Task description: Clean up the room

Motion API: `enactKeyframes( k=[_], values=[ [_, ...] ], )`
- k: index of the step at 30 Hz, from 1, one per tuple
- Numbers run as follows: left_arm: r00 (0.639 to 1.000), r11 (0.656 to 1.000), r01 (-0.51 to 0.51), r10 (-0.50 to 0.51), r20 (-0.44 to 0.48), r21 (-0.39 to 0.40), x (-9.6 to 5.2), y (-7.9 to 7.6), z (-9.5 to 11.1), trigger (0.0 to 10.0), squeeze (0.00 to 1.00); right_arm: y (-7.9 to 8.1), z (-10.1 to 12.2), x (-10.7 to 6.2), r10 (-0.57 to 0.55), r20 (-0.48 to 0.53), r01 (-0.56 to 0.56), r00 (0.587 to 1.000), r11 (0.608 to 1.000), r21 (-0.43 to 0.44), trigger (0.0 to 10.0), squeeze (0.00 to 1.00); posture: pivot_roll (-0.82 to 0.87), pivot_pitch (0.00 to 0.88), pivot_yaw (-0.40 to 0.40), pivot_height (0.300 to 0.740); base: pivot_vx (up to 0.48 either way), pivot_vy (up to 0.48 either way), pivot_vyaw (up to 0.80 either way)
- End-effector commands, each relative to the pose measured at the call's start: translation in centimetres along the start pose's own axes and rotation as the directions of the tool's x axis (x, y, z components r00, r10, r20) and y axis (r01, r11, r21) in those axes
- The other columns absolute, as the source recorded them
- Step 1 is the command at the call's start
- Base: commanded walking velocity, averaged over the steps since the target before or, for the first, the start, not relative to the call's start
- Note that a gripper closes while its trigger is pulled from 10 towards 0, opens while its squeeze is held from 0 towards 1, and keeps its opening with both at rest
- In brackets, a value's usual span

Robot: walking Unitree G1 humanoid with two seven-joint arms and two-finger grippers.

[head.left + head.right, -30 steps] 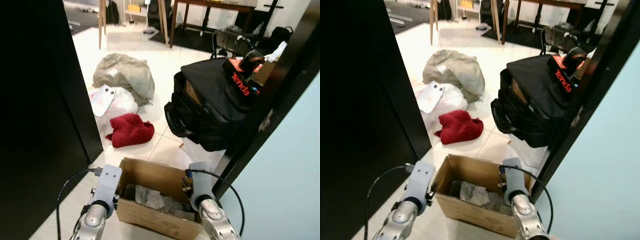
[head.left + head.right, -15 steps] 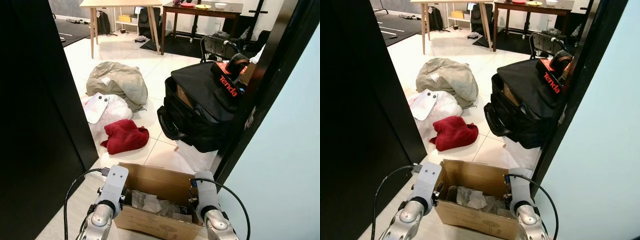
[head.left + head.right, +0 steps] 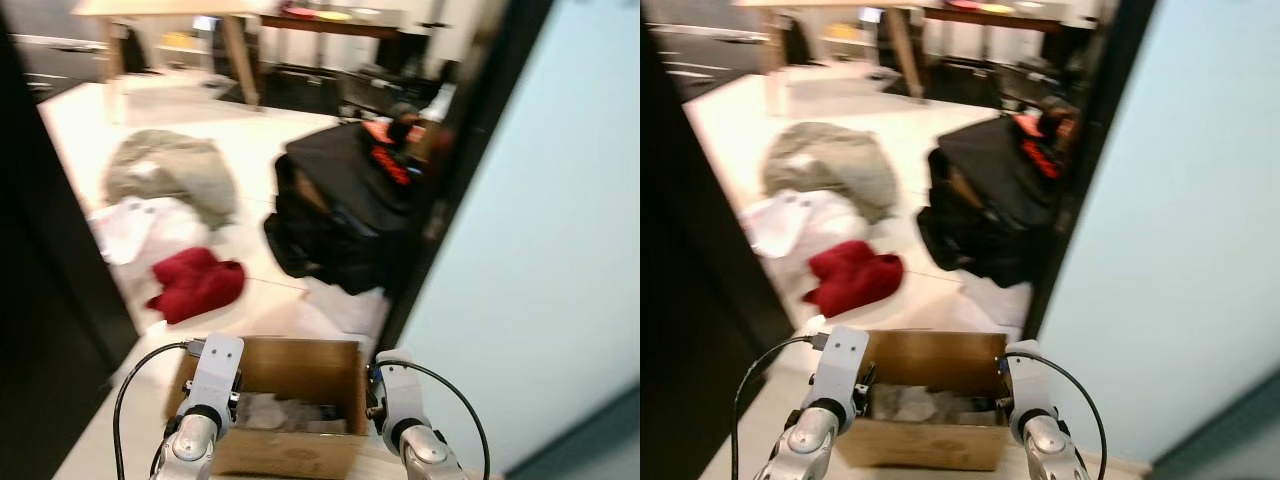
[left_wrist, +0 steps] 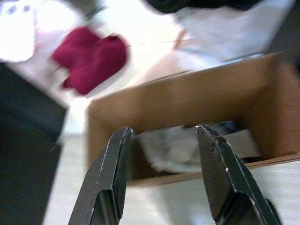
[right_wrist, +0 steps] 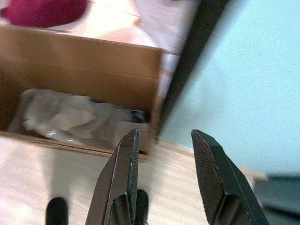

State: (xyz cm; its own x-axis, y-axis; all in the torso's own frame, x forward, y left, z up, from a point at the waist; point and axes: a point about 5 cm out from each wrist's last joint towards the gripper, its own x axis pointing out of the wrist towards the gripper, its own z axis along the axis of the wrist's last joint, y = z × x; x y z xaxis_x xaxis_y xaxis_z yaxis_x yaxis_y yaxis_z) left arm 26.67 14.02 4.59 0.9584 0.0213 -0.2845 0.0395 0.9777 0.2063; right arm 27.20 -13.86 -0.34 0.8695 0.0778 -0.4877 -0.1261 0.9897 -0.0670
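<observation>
Left gripper (image 4: 161, 176): fingers spread wide, nothing between them, nothing touched. It hangs just above the near left corner of the cardboard box (image 4: 187, 98), pointing down into it. Head views are motion-blurred.

Right gripper (image 5: 164, 176): fingers parted about as far, also empty. It hangs over the near right corner of the same box, beside the right wall; one finger lines up over the box rim, but contact cannot be told.

Edges and room: the box sits on the floor between the two arms. Just ahead of the right gripper a dark door frame (image 3: 455, 170) runs upward, with a pale blue-green wall (image 3: 540, 250) beyond it. Left of the left gripper stands a black panel (image 3: 40, 300). Ahead, past the far box wall, lies open white tiled floor (image 3: 250, 300).

Box contents: crumpled pale paper or plastic (image 5: 65, 117) along the bottom, with some darker item at its right end, too blurred to name.

Ahead of the left gripper, well apart from the box: a red cloth (image 3: 195, 285), a white bag (image 3: 135, 225) behind it, then a grey-green bundle (image 3: 170, 175). Ahead of the right gripper: a large black bag (image 3: 340, 220) with red lettering.
</observation>
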Motion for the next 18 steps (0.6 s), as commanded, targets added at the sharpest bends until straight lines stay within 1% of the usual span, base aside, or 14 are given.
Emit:
enactKeyframes(
  k=[1, 7, 16, 18],
  values=[
    [1.0, 1.0, -0.001, 0.001, -0.016, -0.013, -0.32, -0.24, -0.35, 10.0, 0.0, -0.17, -0.4, -0.14, -0.006, -0.019, 0.007, 1.0, 1.0, 0.025, 10.0, 0.0, 0.0, 0.11, -0.045, 0.74, 0.0, 0.0, -0.8],
    [1.0, 1.0, -0.005, 0.005, -0.024, -0.003, -0.4, 0.02, -0.43, 10.0, 0.0, -0.2, -0.45, -0.26, -0.01, -0.021, 0.011, 1.0, 1.0, 0.028, 10.0, 0.0, 0.0, 0.109, -0.04, 0.74, 0.0, 0.0, -0.8],
    [0.999, 1.0, 0.011, -0.01, -0.031, 0.018, -0.62, -0.01, -0.6, 10.0, 0.0, -0.19, -0.51, -0.43, -0.013, -0.029, 0.014, 0.999, 0.999, 0.036, 10.0, 0.0, 0.0, 0.106, -0.036, 0.74, 0.0, 0.0, -0.8],
    [0.999, 0.999, 0.031, -0.03, -0.039, 0.023, -0.65, -0.09, -0.69, 10.0, 0.0, -0.19, -0.55, -0.45, -0.014, -0.032, 0.015, 0.999, 0.999, 0.037, 10.0, 0.0, 0.0, 0.105, -0.035, 0.74, 0.0, 0.0, -0.8]
  ],
)
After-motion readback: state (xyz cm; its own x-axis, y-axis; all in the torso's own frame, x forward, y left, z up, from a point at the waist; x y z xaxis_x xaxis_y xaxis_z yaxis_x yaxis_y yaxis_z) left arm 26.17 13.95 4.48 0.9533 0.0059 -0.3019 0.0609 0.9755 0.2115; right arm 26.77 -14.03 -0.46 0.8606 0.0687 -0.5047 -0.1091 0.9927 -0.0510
